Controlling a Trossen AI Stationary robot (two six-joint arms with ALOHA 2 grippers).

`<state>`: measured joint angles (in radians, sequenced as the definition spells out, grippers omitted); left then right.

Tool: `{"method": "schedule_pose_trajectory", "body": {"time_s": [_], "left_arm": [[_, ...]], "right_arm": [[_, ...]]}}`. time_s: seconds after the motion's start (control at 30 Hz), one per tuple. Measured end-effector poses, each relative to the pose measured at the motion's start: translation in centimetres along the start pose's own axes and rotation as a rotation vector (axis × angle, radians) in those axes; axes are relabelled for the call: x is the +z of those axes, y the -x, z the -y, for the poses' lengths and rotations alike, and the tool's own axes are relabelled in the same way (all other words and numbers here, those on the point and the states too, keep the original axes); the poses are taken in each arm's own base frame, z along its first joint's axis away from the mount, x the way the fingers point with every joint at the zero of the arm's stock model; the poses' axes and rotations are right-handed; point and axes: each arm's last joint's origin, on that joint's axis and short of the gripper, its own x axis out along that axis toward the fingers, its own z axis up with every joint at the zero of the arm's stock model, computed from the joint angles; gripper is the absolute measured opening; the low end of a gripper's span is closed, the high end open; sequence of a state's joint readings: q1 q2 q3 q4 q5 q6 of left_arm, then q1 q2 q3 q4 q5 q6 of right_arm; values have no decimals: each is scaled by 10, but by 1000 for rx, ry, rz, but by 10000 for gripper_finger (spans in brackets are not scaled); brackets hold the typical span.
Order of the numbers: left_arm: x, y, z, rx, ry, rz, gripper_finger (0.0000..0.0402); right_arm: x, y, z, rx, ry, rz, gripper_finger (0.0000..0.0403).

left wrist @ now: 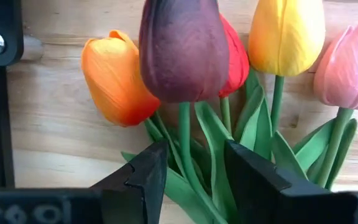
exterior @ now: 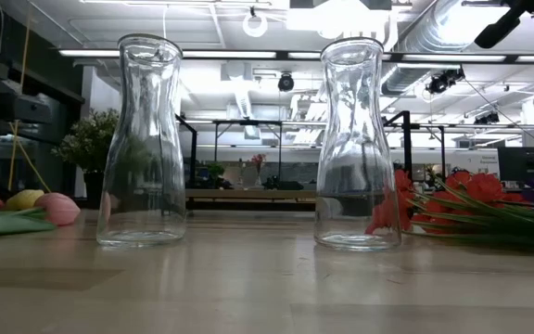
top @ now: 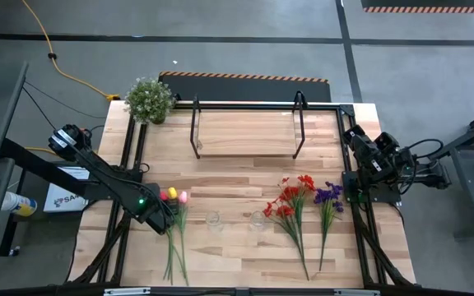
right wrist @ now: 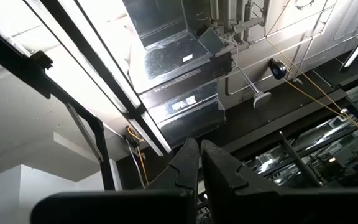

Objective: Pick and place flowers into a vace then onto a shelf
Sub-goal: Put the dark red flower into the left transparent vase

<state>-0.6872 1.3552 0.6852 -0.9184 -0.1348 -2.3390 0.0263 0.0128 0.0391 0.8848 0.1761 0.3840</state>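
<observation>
A bunch of tulips (left wrist: 185,56) in orange, maroon, red, yellow and pink lies flat on the wooden table (top: 237,263) at the near left, stems pointing to the near edge. My left gripper (left wrist: 194,155) points down over it, open, with the green stems and leaves between its fingers just below the blossoms. Two empty glass vases (exterior: 144,139) (exterior: 358,144) stand upright at the table's middle. Red sprays (top: 290,201) and purple sprays (top: 329,197) lie at the near right. The shelf (top: 245,131) stands at the far middle. My right gripper (right wrist: 201,162) is shut, raised at the right edge, pointing up. My left gripper comes from above, pointing down, with one finger (left wrist: 148,174) on each side of the maroon tulip's stem (left wrist: 184,134) and the leaves beside it, across the stems. I cannot tell whether the fingers touch them. The tulips lie on the table.
A bushy green potted plant (top: 150,99) stands at the far left corner. The shelf's black upright loops (top: 300,107) rise above its board. Bare table lies between the vases and the shelf, and along the near edge.
</observation>
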Motion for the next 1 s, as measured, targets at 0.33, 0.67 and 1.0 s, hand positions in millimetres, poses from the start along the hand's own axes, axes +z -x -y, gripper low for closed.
{"method": "schedule_pose_trajectory", "body": {"time_s": [0.33,0.67,1.0], "left_arm": [[0,0,0,-9,2,10,86],[0,11,3,-9,1,15,29],[5,57,10,23,24,152,42]], "right_arm": [[0,0,0,-2,1,-5,12],[-1,0,0,-5,2,-12,12],[-2,0,1,-9,4,-22,12]]}}
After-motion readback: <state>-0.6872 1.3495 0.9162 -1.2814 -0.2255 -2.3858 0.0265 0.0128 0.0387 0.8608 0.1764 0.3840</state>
